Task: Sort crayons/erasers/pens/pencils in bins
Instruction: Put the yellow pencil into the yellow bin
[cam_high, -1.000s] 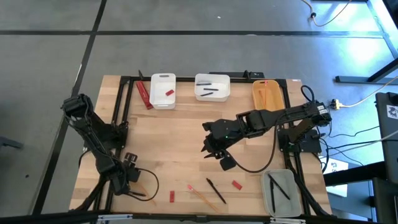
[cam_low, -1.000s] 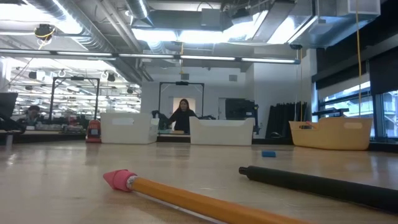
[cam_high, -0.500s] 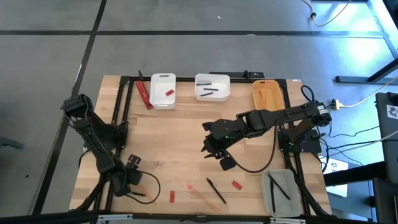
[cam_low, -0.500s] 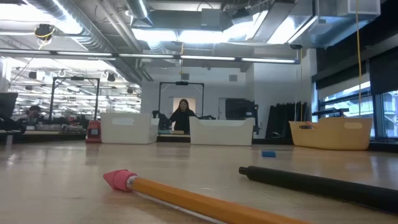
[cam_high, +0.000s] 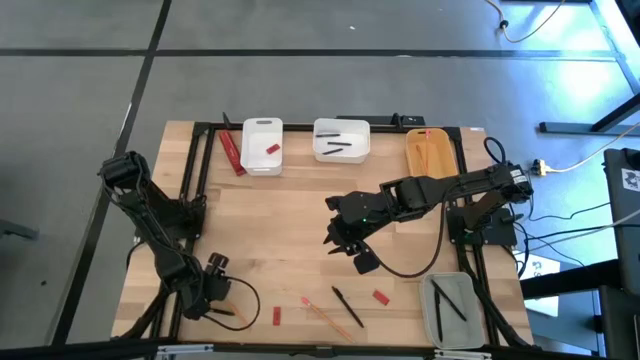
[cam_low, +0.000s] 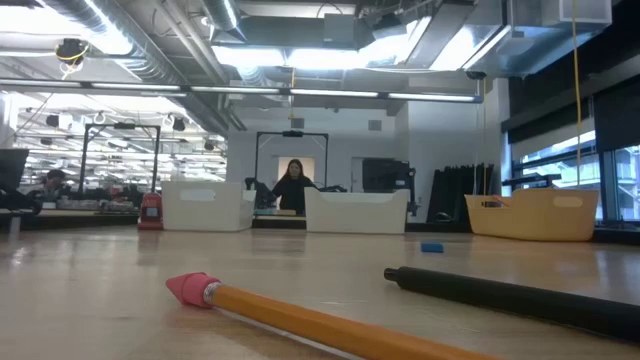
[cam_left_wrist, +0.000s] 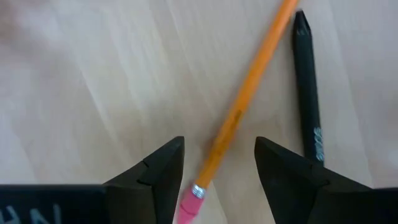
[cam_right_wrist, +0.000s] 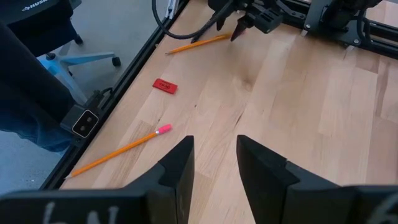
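Observation:
My left gripper (cam_high: 218, 296) is open at the table's near left corner. In the left wrist view (cam_left_wrist: 219, 143) its fingers stand on either side of an orange pencil (cam_left_wrist: 249, 93), near its pink eraser end (cam_left_wrist: 189, 205), without touching it. A black pen (cam_left_wrist: 308, 93) lies on the table beside that pencil. My right gripper (cam_high: 337, 240) is open and empty over the table's middle (cam_right_wrist: 214, 149). A second pencil (cam_high: 325, 312) and a pen (cam_high: 347, 307) lie by the near edge. The narrow white bin (cam_high: 262, 146), wider white bin (cam_high: 341, 140) and yellow-orange bin (cam_high: 432, 150) stand along the far edge, and the grey bin (cam_high: 455, 310) stands at the near right.
Red sticks (cam_high: 232, 152) lie left of the narrow white bin. Red erasers lie near the front edge (cam_high: 277, 316) (cam_high: 380, 296). Pens lie in the wider white bin and in the grey bin. Bare wood stretches between the two arms (cam_high: 270, 230).
My left gripper has edged toward the table's near edge, over the pencil and pen at the near left corner. My right arm has kept still.

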